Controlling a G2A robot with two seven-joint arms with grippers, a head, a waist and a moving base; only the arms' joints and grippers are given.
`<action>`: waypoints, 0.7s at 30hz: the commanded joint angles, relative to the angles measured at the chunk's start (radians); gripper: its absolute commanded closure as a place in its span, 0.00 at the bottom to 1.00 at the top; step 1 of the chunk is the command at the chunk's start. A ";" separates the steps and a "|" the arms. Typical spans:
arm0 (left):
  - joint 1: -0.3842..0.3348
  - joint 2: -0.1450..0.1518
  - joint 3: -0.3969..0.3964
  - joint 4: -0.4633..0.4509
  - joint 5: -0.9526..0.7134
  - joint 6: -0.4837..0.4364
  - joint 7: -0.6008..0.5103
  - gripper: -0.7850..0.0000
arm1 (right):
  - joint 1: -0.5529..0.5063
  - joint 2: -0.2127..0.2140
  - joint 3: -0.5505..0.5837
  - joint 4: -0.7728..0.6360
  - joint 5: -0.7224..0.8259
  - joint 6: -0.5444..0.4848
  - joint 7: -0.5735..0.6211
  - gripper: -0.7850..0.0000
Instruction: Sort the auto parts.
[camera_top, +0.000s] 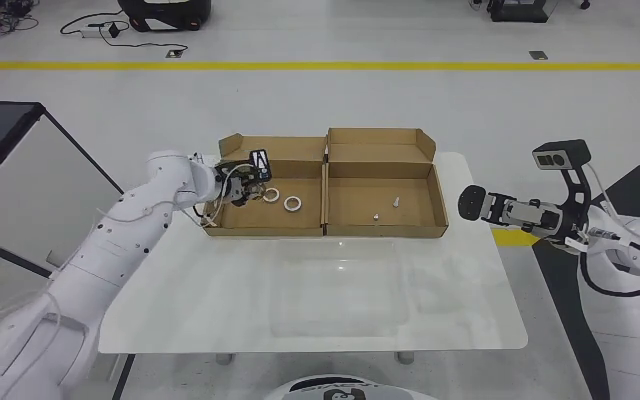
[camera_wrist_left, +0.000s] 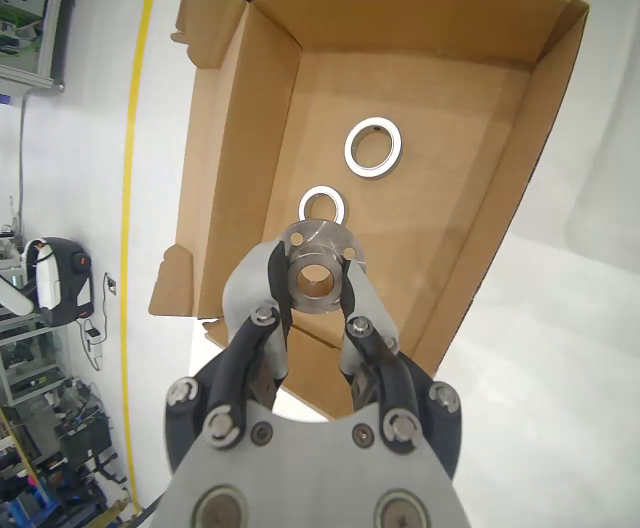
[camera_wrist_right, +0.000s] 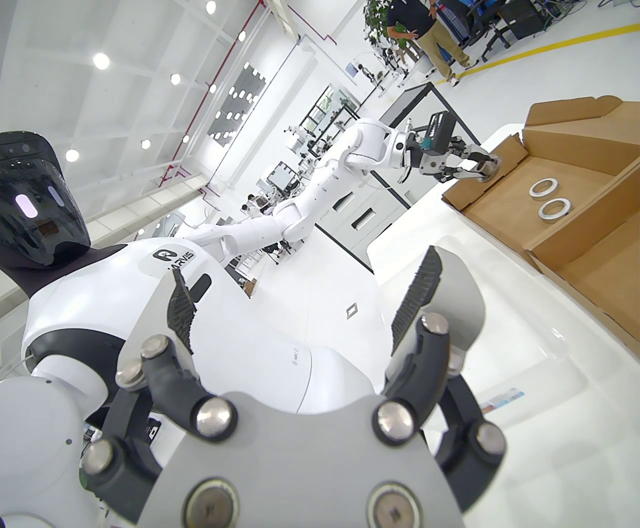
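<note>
**Left gripper has a steel flange over the ring box**

Left gripper (camera_wrist_left: 311, 286) is clamped on the short neck of a metal flange (camera_wrist_left: 320, 239). Its black pads press on either side, and the drilled disc sticks out past the fingertips. The flange is held up over the outer end of the left box (camera_wrist_left: 235, 175). Two flat metal rings (camera_wrist_left: 351, 150) lie on that box's floor, close together but not touching.

From where I stand, the flange looks like solid steel: heavy for its size, perfectly stiff, and polished enough to slide or spin between rubber pads. Taking it by the neck seems sound to me, since the wider disc acts as a stop. It won't break, but if it dropped it could knock the rings about.

Right gripper (camera_wrist_right: 305, 270) sits beyond the right edge of the table (camera_top: 300, 300), jaws wide apart and holding nothing. A few small pale pieces (camera_top: 396, 200) lie in the right box (camera_top: 385, 225).
</note>
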 joint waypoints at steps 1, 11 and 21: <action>-0.025 -0.017 0.036 0.034 0.027 -0.003 0.006 1.00 | 0.000 0.000 0.000 0.000 0.000 0.000 0.000 0.00; -0.111 -0.095 0.166 0.220 0.159 -0.006 0.081 1.00 | 0.000 0.000 0.000 0.000 0.000 0.000 0.000 0.00; -0.144 -0.143 0.223 0.363 0.244 0.001 0.150 1.00 | 0.000 0.000 0.000 0.000 0.000 0.000 0.000 0.00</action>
